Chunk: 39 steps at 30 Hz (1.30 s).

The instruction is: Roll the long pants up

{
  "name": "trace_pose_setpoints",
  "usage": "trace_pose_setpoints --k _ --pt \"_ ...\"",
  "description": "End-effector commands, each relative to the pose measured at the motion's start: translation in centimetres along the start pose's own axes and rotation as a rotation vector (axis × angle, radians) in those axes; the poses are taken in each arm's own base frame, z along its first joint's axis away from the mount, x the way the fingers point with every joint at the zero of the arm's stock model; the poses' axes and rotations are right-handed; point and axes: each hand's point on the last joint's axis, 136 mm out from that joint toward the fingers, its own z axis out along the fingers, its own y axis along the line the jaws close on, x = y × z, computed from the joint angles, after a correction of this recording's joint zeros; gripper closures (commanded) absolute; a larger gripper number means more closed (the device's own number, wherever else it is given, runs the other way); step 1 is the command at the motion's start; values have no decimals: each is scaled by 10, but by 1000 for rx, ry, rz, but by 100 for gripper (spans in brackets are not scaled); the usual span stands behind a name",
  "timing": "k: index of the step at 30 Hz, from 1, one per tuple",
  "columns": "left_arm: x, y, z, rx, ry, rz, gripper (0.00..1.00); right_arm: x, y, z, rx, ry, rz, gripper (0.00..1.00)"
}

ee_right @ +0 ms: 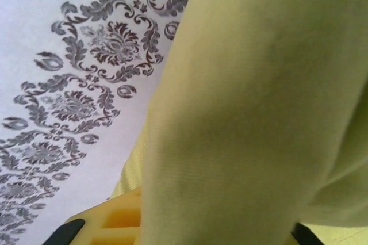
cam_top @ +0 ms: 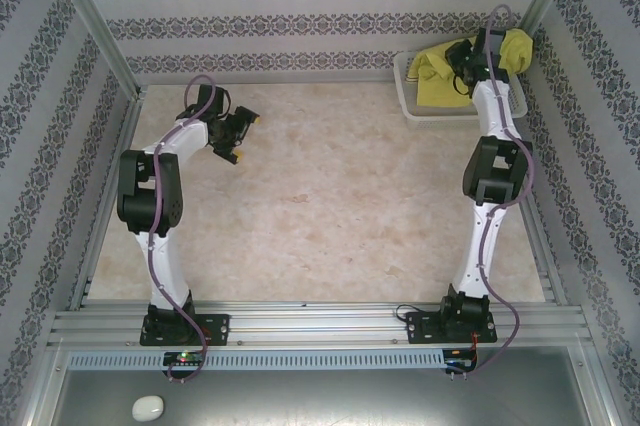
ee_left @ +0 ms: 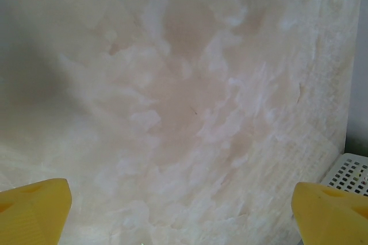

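Nearest the bases, the marbled table (cam_top: 340, 216) offers a broad open stretch, probably the room needed to spread and roll the garment. Over its left half the left end effector (cam_top: 245, 137) hangs with its yellow fingertips (ee_left: 34, 207) spread wide and nothing between them. It looks ready to take a share of the cloth once that arrives.

Farther back, at the far right corner, the right arm is stretched out to a white basket (cam_top: 404, 96). The right end effector (cam_top: 466, 62) is narrowed on the pants (cam_top: 432, 81). In the wrist view a fold drapes close over its finger, with the patterned wall (ee_right: 69, 84) behind. The cloth is bunched and raised above the basket, part of it apparently inside, so rolling has not begun. The lift seems meant to lay it in the basket.
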Motion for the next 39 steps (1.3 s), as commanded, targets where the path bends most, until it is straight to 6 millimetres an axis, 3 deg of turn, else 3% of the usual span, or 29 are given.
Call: trace_pose_setpoints --k 1,6,15,18,19,23,24,26,29,35,39 --pt "-5 10 -1 -31 -9 -1 2 13 -1 15 19 -23 7 91" --pt "-7 15 -3 -39 -22 4 2 50 -32 38 65 50 104 91" --pt "-5 28 -2 -44 -44 5 2 110 -48 52 100 147 238 91" --pt "-4 32 -4 -39 -48 7 2 124 -49 54 68 175 305 86" --pt "-3 32 -5 -40 -50 12 1 127 -49 55 56 179 304 78" --pt "-3 30 -12 -51 -52 61 0 131 -44 47 64 232 201 23" --pt "-3 28 -15 -48 -54 82 0 130 -43 42 84 247 157 3" --pt "-4 21 -21 -35 -56 119 0 122 -39 29 127 253 49 2" --pt "-10 0 -38 9 -83 195 0 95 -12 -3 143 220 -142 2" --pt "-28 -47 -103 45 -241 378 0 29 51 -109 184 26 -433 2" --pt "-43 -58 -157 31 -438 480 0 2 76 -185 186 -92 -559 2"
